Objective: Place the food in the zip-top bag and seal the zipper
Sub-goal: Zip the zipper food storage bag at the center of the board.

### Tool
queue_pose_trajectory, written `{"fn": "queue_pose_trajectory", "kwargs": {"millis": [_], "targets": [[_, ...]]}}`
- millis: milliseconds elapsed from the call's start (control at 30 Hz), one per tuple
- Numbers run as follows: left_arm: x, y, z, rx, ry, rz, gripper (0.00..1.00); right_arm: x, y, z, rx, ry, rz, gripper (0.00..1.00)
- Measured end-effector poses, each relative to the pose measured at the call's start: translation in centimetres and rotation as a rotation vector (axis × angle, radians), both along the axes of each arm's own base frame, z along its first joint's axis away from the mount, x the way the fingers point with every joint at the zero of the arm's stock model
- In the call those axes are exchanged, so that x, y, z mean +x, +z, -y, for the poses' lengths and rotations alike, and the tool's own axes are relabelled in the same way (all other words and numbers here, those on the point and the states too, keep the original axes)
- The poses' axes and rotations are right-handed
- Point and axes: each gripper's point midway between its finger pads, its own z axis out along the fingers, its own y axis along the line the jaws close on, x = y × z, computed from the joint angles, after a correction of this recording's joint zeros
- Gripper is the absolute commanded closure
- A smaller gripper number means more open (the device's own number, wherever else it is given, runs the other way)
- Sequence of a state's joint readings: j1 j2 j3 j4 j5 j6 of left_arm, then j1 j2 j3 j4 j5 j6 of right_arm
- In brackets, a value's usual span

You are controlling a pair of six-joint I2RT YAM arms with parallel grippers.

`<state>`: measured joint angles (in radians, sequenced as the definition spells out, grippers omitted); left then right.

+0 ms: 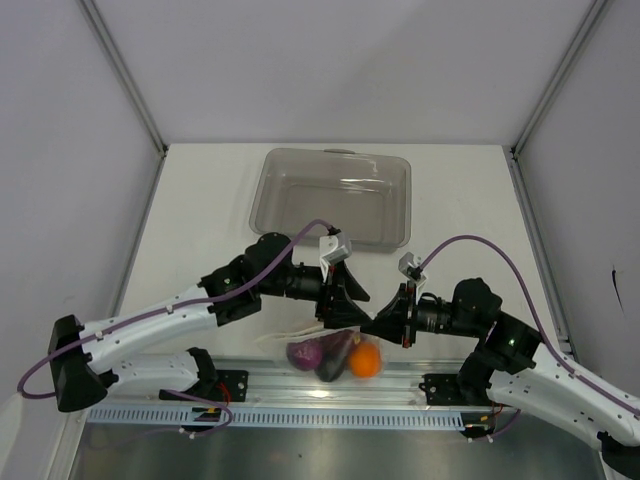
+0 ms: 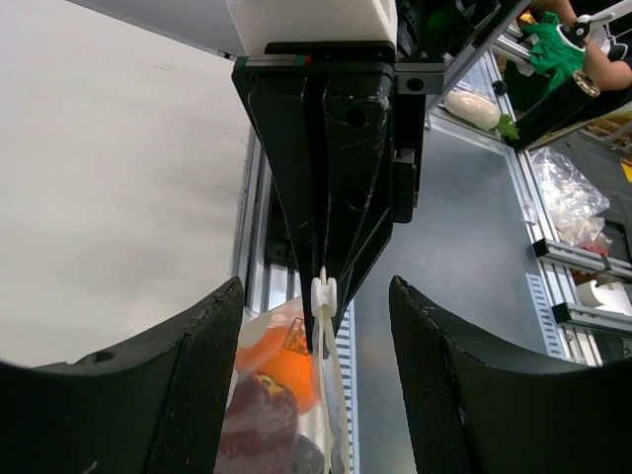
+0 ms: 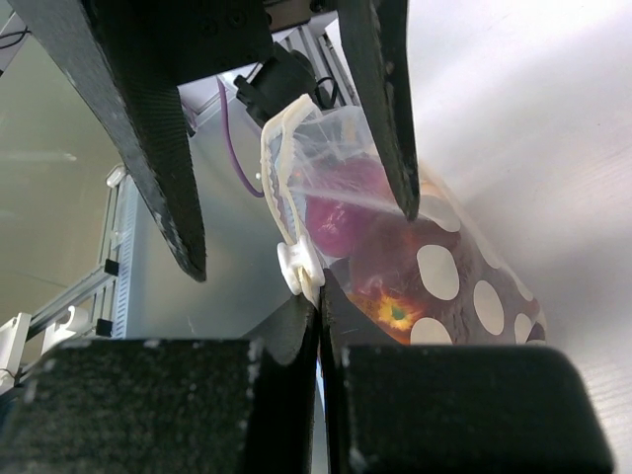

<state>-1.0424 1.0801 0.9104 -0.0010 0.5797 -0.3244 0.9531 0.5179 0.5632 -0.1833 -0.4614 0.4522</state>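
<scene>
at the near edge, centre | right gripper [image 3: 320, 321] pinches the zipper [image 3: 299, 269] | left gripper [image 2: 316, 291] wide, straddling the zip-top bag [image 3: 439, 272] | clamp your left on the bag first, then draw straight along the strip

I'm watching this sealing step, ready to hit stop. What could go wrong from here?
1. Only the right gripper pinches the zip-top bag, at its zipper; a slip might drop the food near the front edge of the table.
2. The left gripper is open astride the zipper; closing off-line, it may crumple plastic instead of sealing.
</scene>
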Motion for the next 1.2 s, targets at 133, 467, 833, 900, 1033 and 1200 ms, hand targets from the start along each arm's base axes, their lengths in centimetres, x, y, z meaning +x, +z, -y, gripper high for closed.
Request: {"fn": "queue_pose_trajectory", "kwargs": {"millis": [133, 467, 833, 900, 1033, 1200], "targets": [[0.0, -0.6, 0.3, 0.014, -0.01, -0.023, 0.39, 0.0, 0.0, 0.0, -0.001, 0.0, 0.0, 1.0], [-0.5, -1.2, 0.3, 0.025, -0.033, -0.047, 0.63, 0.1, -0.4, -0.2, -0.013, 0.0, -0.011, 1.0], [-0.7, -1.2, 0.3, 0.025, -0.045, -0.059, 0.96, 0.2, -0.4, -0.4, -0.013, -0.004, -0.037, 1.0], [-0.7, -1.2, 0.3, 0.025, -0.046, -0.059, 0.99, 0.2, -0.4, -0.5, -0.012, -0.006, -0.045, 1.0], [-0.6, -1.3, 0.3, 0.026, -0.045, -0.059, 0.99, 0.3, -0.4, -0.5, -0.011, -0.015, -0.064, 1.0], [-0.3, -1.4, 0.3, 0.03, -0.029, -0.06, 1.0, 0.7, -0.4, -0.5, -0.005, -0.05, -0.108, 1.0]]}}
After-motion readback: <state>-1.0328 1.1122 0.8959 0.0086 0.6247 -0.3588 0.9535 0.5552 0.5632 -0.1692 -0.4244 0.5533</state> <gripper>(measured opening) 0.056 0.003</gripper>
